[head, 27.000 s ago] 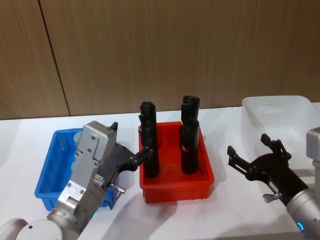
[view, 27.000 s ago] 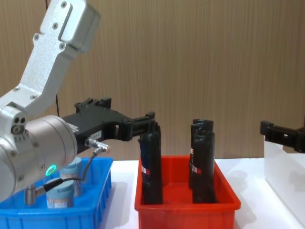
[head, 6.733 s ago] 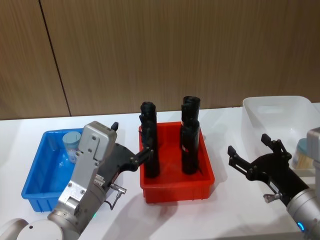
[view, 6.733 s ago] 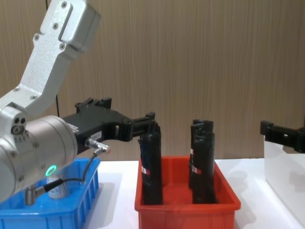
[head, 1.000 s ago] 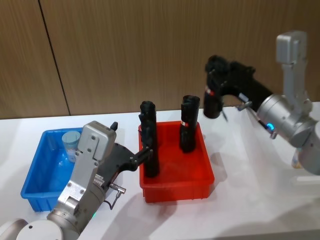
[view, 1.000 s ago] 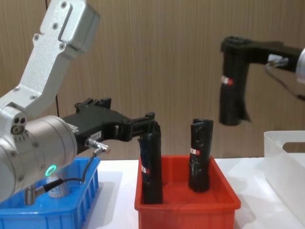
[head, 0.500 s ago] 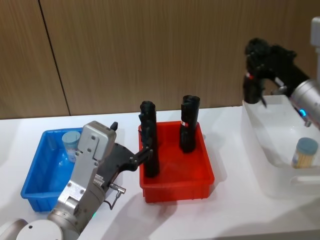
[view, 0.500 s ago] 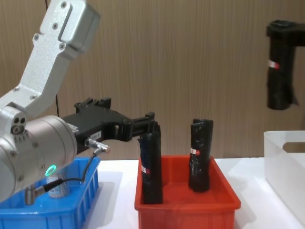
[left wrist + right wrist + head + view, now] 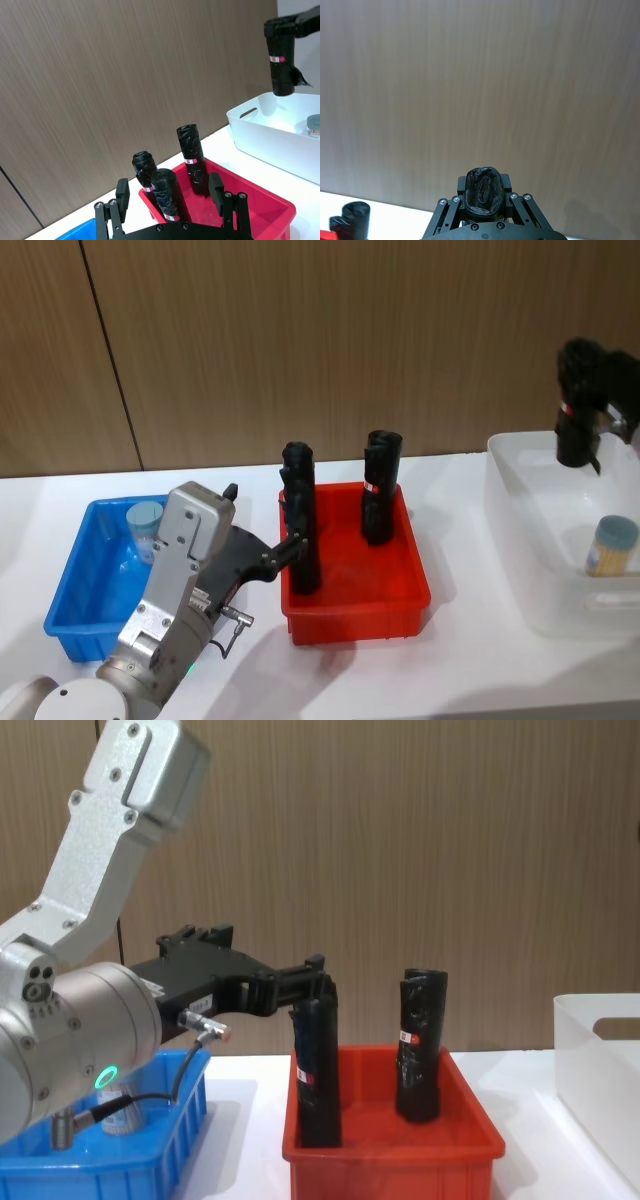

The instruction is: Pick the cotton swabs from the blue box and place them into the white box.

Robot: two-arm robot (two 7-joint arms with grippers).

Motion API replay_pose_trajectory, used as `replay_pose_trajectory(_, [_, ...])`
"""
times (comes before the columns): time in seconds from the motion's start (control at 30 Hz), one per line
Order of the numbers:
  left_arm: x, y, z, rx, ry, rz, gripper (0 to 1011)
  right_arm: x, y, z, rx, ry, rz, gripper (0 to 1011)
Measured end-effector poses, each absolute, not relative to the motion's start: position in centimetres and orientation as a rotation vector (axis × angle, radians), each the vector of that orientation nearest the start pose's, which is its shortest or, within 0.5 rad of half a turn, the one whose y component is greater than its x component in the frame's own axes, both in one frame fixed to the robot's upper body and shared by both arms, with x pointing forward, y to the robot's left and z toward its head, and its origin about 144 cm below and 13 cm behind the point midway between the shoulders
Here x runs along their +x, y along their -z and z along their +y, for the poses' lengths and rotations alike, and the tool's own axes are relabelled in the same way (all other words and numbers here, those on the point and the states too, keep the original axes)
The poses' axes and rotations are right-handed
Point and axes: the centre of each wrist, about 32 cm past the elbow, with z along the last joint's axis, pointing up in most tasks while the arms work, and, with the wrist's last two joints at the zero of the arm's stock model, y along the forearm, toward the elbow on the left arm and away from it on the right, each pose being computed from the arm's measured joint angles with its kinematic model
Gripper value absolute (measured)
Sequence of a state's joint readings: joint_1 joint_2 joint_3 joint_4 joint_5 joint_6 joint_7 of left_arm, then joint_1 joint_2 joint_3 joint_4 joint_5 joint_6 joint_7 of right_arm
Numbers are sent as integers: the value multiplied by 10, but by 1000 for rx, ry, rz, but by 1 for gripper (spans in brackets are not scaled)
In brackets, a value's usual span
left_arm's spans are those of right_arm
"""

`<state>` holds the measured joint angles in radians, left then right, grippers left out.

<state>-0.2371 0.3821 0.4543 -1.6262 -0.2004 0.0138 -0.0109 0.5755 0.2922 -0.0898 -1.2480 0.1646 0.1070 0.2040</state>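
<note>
We see the right gripper [image 9: 577,430] raised above the far edge of the white box [image 9: 520,530], its fingers clamped on a tall black roll [image 9: 281,65] with a red-white label — the roll hangs upright over the box, clear of its floor. In the right wrist view the roll's top end [image 9: 483,192] sits squeezed between the fingers.

One jar of cotton swabs [image 9: 610,546] stands inside the white box, near its right wall, blue lid up. Another jar of cotton swabs [image 9: 145,525] stands in the far part of the blue box [image 9: 75,615], which sits toward the left edge of the surface [image 9: 450,660].

The red bin [image 9: 355,605] lies in the middle of the surface, between the two boxes, and holds upright black rolls [image 9: 378,485] — three of them by the left wrist view.

The left gripper [image 9: 283,550] hovers low between the blue box and the red bin, close to the front-left black roll; its fingers [image 9: 216,186] are spread apart and hold nothing.
</note>
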Motion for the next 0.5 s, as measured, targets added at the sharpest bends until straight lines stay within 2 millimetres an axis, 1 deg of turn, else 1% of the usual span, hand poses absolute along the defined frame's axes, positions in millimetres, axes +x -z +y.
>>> replay_pose_trajectory(0.17, [492, -1204, 198, 61, -1124, -268, 1003, 610, -1269, -327, -59, 1427, -151, 363])
replay_pose_trajectory(0.5, [492, -1204, 198, 61, -1124, -268, 1003, 619, -1254, -340, -74, 1440, -63, 363])
